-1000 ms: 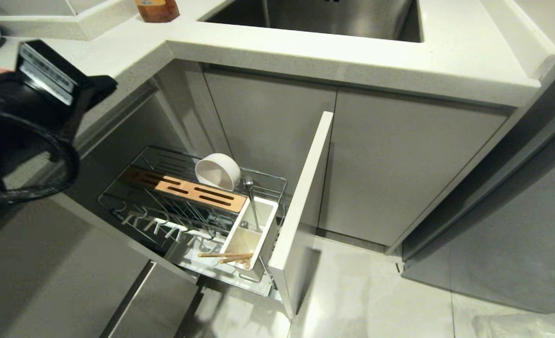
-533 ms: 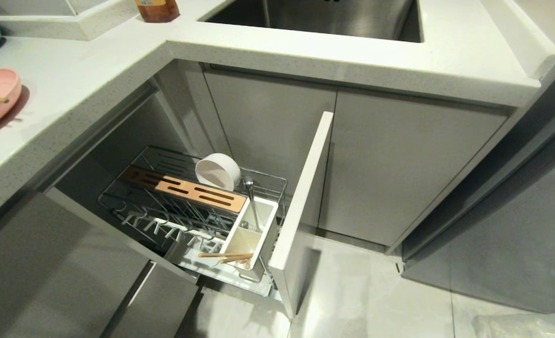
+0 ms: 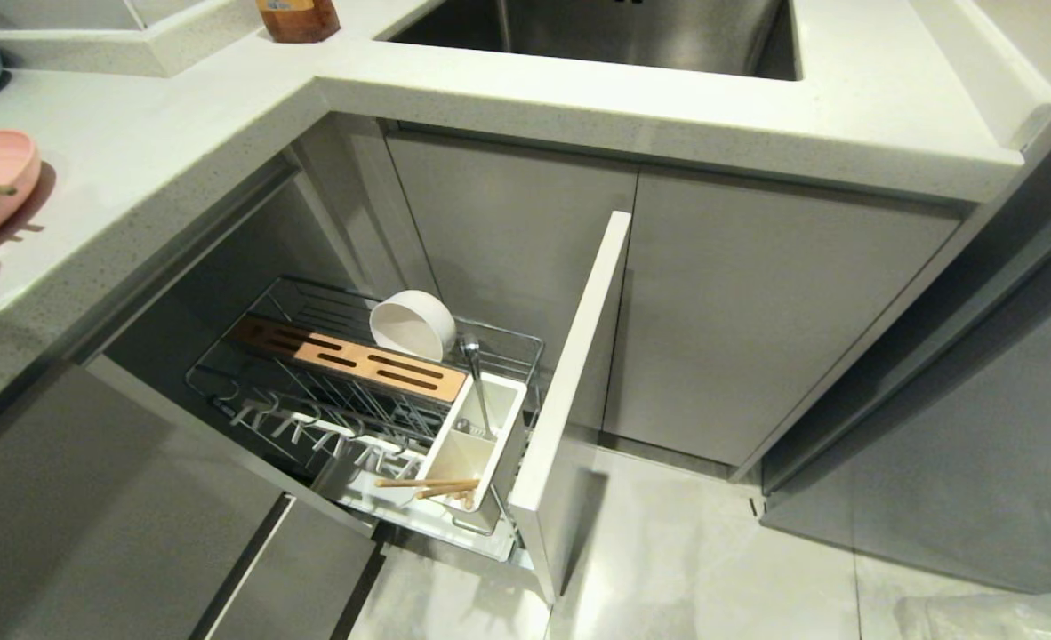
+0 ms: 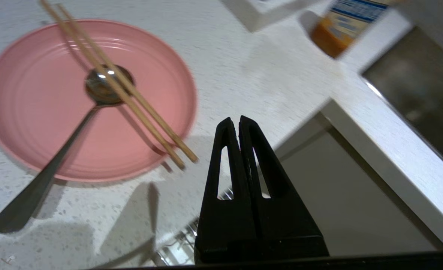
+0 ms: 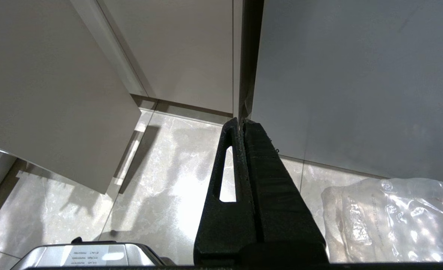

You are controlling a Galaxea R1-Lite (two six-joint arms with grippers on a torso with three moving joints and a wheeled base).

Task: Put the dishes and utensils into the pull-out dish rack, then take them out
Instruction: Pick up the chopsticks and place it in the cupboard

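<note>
Leftmost, on the white counter (image 3: 143, 151), the pink plate (image 4: 38, 112) is seen lying flat, with a metal spoon (image 4: 56, 157) and a pair of chopsticks (image 4: 131, 93) laid across it; the spoon's handle and the chopstick tips overhang the rim. The left gripper (image 4: 239, 120) is held above the counter edge just beside the plate, its jaws pressed together and nothing carried. The plate is judged stiff, light and smooth, so a pinch at the rim is called for, and the loose utensils would likely slide off if it were tilted. The chopsticks are thin and apt to roll; they are best taken near mid-length, as is the slim, slippery spoon handle.

Further right and lower, the pull-out dish rack (image 3: 223, 391) is seen drawn out of the cabinet. A white bowl (image 3: 413, 324) is lodged on its side behind the slotted wooden block (image 3: 348, 358); it is judged hard and breakable, and is best gripped over its rim. The white utensil box (image 3: 472, 453) holds a second spoon (image 3: 477, 373) standing upright, while a second pair of chopsticks (image 3: 428, 485) lies across its near edge. The white pegs (image 3: 312, 431) hold no dish.

At the far right, the right gripper (image 5: 241, 122) is parked low over the floor, clenched and empty, beside a clear plastic bag (image 5: 390, 217).
</note>
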